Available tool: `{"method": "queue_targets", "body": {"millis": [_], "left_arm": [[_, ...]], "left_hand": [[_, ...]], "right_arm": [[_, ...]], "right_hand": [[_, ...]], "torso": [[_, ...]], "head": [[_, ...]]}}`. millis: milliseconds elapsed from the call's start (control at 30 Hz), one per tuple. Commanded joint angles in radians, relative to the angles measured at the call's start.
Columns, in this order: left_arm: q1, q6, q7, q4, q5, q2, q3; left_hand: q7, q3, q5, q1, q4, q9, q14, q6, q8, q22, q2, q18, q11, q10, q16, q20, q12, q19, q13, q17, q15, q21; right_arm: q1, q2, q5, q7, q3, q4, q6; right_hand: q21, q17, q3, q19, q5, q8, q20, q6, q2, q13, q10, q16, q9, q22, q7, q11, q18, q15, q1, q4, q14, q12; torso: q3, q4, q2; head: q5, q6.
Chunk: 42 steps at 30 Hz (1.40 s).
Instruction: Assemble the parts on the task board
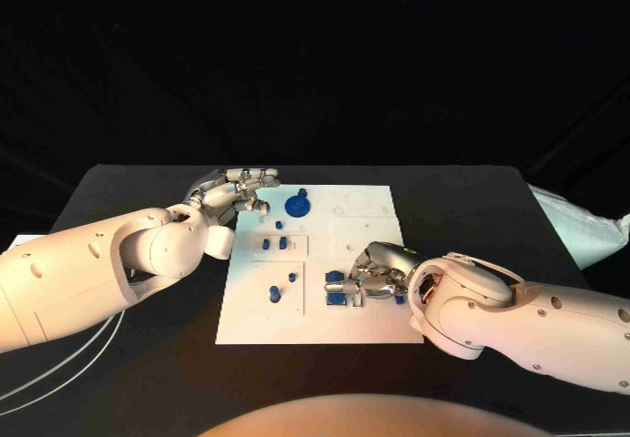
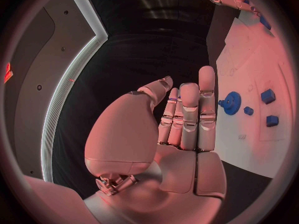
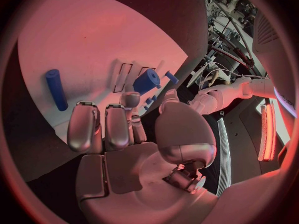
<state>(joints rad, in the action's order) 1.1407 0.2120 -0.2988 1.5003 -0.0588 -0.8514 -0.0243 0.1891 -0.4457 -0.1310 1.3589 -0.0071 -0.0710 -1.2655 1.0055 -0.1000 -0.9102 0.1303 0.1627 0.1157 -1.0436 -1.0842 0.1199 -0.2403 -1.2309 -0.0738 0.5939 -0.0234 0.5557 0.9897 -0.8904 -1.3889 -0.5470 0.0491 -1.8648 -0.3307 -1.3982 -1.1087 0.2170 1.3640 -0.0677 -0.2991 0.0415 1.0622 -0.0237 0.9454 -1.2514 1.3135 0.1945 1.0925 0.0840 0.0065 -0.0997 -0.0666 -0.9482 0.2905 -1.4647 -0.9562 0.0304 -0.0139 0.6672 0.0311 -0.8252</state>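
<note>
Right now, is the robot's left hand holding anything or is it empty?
Empty. The left hand has its fingers held straight and close together with nothing between them, hovering at the board's far left corner beside the blue gear.

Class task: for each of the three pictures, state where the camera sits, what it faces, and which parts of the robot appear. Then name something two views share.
Head view: on the robot's head, looking down at the task board; both arms show.
Left wrist view: behind the left hand, facing the board's edge and blue gear.
Right wrist view: behind the right hand, facing the board and a blue peg.
Shared: the gear also appears in the head view.
</note>
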Motion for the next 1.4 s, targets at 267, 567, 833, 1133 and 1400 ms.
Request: {"method": "queue_targets", "body": {"millis": [267,567,833,1133,1400], "left_arm": [[0.0,-0.028,-0.001,0.003,0.004,0.002,0.001],[0.0,-0.028,0.0,0.003,0.004,0.002,0.001],[0.0,-0.028,0.0,0.002,0.004,0.001,0.001],[0.0,-0.027,-0.001,0.002,0.004,-0.002,0.001],[0.0,-0.027,-0.002,0.001,0.004,-0.002,0.001]], "left_hand": [[0.0,0.005,0.004,-0.001,0.001,0.001,0.005,-0.004,-0.005,0.001,-0.007,0.019,0.002,0.008,-0.003,0.003,-0.007,-0.004,0.002,-0.002,-0.003,-0.006],[0.0,0.005,0.004,-0.001,0.001,0.001,0.005,-0.004,-0.005,0.001,-0.007,0.019,0.002,0.008,-0.003,0.003,-0.007,-0.004,0.002,-0.002,-0.003,-0.006],[0.0,0.005,0.004,0.0,0.001,0.001,0.005,-0.004,-0.005,0.001,-0.007,0.019,0.002,0.009,-0.003,0.003,-0.007,-0.004,0.002,-0.002,-0.003,-0.006],[0.0,0.005,0.003,0.001,0.001,0.001,0.005,-0.005,-0.005,0.002,-0.007,0.019,0.002,0.01,-0.003,0.003,-0.007,-0.004,0.002,-0.002,-0.003,-0.007],[0.0,0.005,0.003,0.001,0.001,0.001,0.005,-0.005,-0.005,0.002,-0.007,0.019,0.002,0.01,-0.003,0.003,-0.007,-0.004,0.002,-0.002,-0.003,-0.007]], "right_arm": [[-0.001,0.004,-0.05,0.022,0.0,-0.006,0.006],[-0.001,0.011,-0.063,0.01,0.0,0.003,0.005],[-0.001,-0.007,-0.061,0.024,0.0,-0.008,-0.015],[0.01,-0.133,-0.003,0.124,-0.004,-0.064,-0.037],[0.028,-0.233,-0.035,0.142,-0.004,-0.066,0.016]], "right_hand": [[0.003,-0.008,-0.071,0.001,-0.034,-0.003,-0.001,-0.004,0.045,0.033,-0.022,-0.003,0.018,0.01,-0.005,-0.006,0.01,-0.003,-0.313,-0.129,-0.036,-0.015],[0.001,-0.013,-0.092,0.004,0.005,-0.007,-0.003,0.002,0.075,0.053,-0.035,-0.001,0.023,0.017,-0.007,-0.008,0.012,-0.004,-0.377,-0.168,-0.037,-0.03],[0.0,-0.014,-0.073,0.005,-0.034,-0.007,-0.003,0.002,0.069,0.056,-0.038,-0.001,0.026,0.018,-0.007,-0.007,0.012,-0.004,-0.353,-0.157,-0.037,-0.029],[0.006,-0.012,-0.059,-0.001,-0.129,0.019,0.001,-0.03,0.076,0.016,-0.011,-0.005,0.02,0.008,0.004,0.0,0.01,0.002,-0.355,-0.146,-0.036,0.024],[0.007,-0.009,-0.072,-0.003,-0.144,0.041,0.005,-0.04,0.092,-0.004,0.0,-0.009,0.013,0.006,0.011,0.005,0.01,0.006,-0.383,-0.158,-0.035,0.051]], "torso": [[-0.0002,-0.0015,0.0],[-0.0003,-0.001,0.001],[-0.0008,0.0,0.0],[-0.0002,0.0015,0.0],[-0.0003,0.0072,0.001]], "head": [[-0.002,-0.002],[-0.003,-0.004],[-0.003,-0.006],[0.006,-0.004],[0.018,0.002]]}}
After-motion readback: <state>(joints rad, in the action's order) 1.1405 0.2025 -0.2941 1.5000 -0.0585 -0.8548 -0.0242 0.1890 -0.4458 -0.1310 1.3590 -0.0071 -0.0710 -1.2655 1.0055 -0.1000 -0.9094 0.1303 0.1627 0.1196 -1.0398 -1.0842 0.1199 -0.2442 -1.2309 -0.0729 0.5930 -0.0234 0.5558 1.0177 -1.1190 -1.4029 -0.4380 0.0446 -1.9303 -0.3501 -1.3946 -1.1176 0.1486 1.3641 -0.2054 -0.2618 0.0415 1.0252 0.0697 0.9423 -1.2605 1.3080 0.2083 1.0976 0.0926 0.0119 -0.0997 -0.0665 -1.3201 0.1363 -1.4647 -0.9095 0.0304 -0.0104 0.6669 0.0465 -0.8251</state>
